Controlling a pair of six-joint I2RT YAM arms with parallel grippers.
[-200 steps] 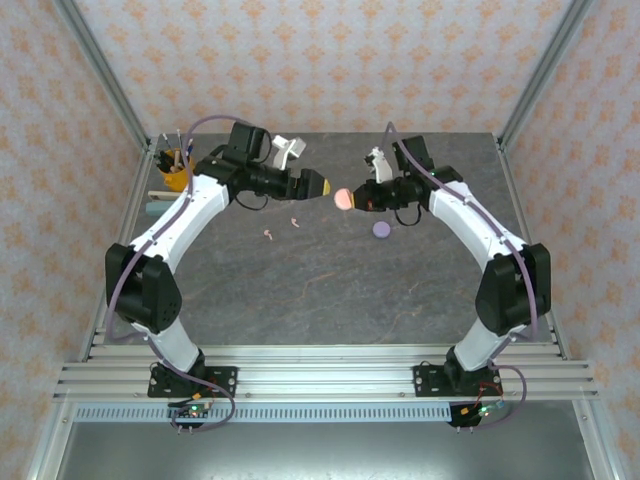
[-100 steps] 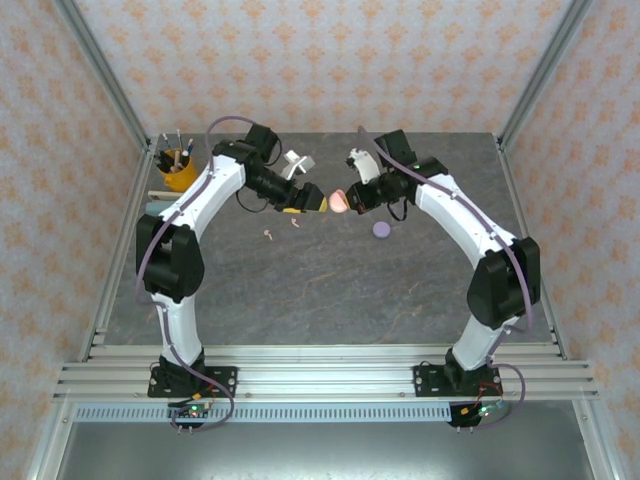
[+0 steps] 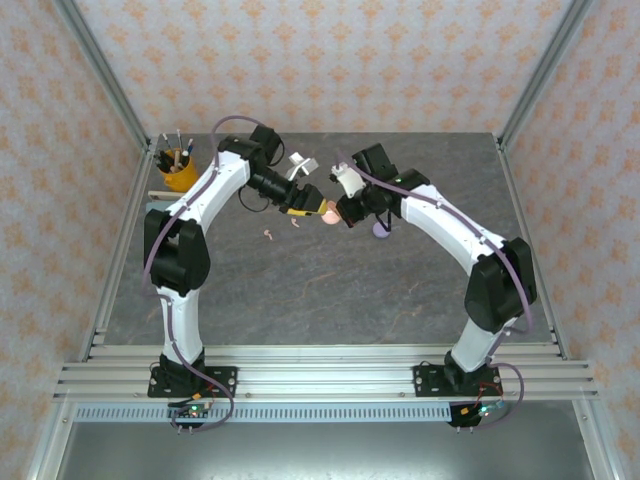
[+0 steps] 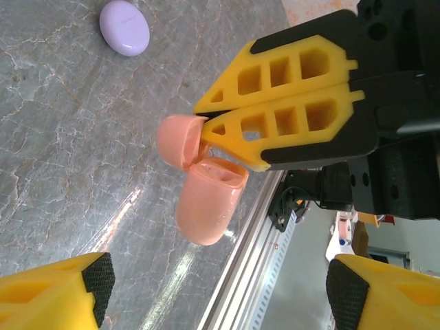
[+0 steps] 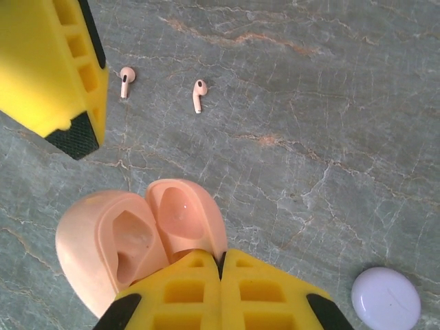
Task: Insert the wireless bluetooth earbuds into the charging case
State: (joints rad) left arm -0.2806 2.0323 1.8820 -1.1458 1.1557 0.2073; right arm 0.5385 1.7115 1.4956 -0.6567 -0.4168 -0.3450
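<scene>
The pale pink charging case (image 3: 328, 215) hangs open above the table, its body (image 4: 207, 201) below its hinged lid (image 4: 179, 141). My right gripper (image 5: 221, 260) is shut on the lid (image 5: 182, 216), and the body's empty wells (image 5: 113, 251) show beside it. My left gripper (image 4: 221, 287) is open, facing the case from the left with its fingers (image 4: 65, 292) spread wide and a short gap to the case. Two pale pink earbuds (image 5: 126, 77) (image 5: 199, 94) lie on the table, left of the case (image 3: 268, 235) (image 3: 294, 222). A shut purple case (image 3: 381, 229) lies to the right.
A yellow cup of pens (image 3: 175, 170) stands at the back left, with a wooden stick beside it. A white bracket sits on the left gripper. The metal frame rails (image 3: 320, 375) run along the near edge, and posts stand at the table's sides.
The right gripper has carried the pink case left and toward the front. The left gripper has swung the same way and stayed close beside it.
</scene>
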